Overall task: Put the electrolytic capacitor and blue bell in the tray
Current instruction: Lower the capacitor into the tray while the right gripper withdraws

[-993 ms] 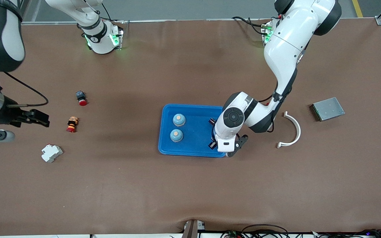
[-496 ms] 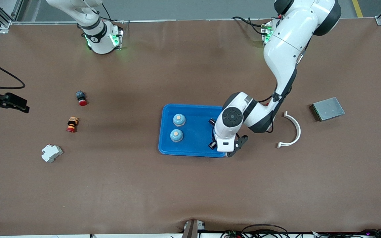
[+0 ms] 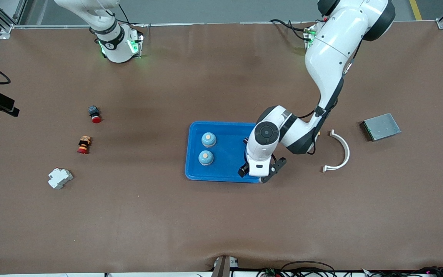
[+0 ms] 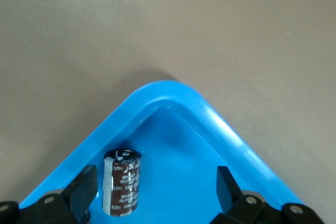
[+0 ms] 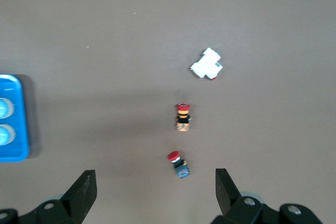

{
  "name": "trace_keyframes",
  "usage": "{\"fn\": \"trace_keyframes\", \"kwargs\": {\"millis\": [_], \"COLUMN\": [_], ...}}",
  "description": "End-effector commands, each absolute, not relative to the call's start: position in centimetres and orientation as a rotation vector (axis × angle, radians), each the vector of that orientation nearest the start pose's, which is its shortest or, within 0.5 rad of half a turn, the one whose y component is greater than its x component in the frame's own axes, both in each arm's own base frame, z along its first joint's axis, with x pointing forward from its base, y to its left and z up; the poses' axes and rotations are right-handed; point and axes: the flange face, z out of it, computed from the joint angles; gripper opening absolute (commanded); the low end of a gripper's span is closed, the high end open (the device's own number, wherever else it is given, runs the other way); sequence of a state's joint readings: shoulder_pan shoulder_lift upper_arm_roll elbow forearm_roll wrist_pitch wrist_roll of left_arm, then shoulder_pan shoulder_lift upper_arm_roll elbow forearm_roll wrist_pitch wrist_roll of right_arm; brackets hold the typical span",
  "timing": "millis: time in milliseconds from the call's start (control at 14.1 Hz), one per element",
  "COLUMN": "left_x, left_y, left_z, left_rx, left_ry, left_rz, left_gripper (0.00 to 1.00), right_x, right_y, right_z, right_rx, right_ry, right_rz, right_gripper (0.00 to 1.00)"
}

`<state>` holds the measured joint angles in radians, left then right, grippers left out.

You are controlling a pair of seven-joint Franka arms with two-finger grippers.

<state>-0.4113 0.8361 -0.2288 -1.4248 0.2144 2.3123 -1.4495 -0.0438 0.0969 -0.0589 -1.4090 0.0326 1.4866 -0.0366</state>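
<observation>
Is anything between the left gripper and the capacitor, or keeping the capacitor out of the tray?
Nothing visible. The capacitor already lies on its side in a corner of the tray, between the open fingers of the left gripper, beside one finger.

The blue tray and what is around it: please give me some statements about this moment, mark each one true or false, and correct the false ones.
1. Two blue bells sit in the tray. True.
2. The capacitor lies on the bare table. False: it lies in a tray corner.
3. The left gripper clamps the capacitor. False: its fingers are open around it.
4. The right gripper is open over the red buttons. True.
</observation>
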Motion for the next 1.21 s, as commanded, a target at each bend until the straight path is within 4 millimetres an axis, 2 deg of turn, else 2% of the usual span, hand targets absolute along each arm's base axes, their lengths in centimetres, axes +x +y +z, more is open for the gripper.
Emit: {"fn": "trace_keyframes", "kwargs": {"millis": [0, 71, 213, 426, 709, 922, 1135], "left_x": [61.7, 61.7, 62.7, 63.3, 63.9, 64.5, 65.5], "left_y": [-40.0, -39.8, -37.8, -36.1, -33.3, -30.6, -26.3], "left_z": [24.2, 24.5, 25.8, 28.6, 29.7, 31.1, 33.2], "left_rx": [-2.978, -2.967, -2.934, -2.958, -2.949, -2.958, -2.986], "left_ry": [-1.171, -1.170, -1.190, -1.100, -0.978, -0.816, -0.711], "left_rz": [-0.115, -0.105, -0.097, -0.095, -0.047, -0.001, 0.077], "left_gripper": [1.00, 1.00, 1.00, 1.00, 1.00, 1.00, 1.00], "right_x": [56.0, 55.9, 55.4, 55.2, 55.3, 55.3, 55.0], "right_y": [-6.0, -5.9, -5.6, -5.1, -3.6, -3.7, -3.7], "right_z": [64.6, 64.8, 65.3, 64.8, 64.3, 64.1, 64.1], "right_rx": [-3.074, -3.074, -3.074, -3.074, -3.081, -3.081, -3.081], "right_ry": [0.124, 0.121, 0.120, 0.124, 0.145, 0.148, 0.148], "right_rz": [0.018, 0.018, 0.012, 0.022, 0.033, 0.042, 0.035], "right_gripper": [1.00, 1.00, 1.00, 1.00, 1.00, 1.00, 1.00]}}
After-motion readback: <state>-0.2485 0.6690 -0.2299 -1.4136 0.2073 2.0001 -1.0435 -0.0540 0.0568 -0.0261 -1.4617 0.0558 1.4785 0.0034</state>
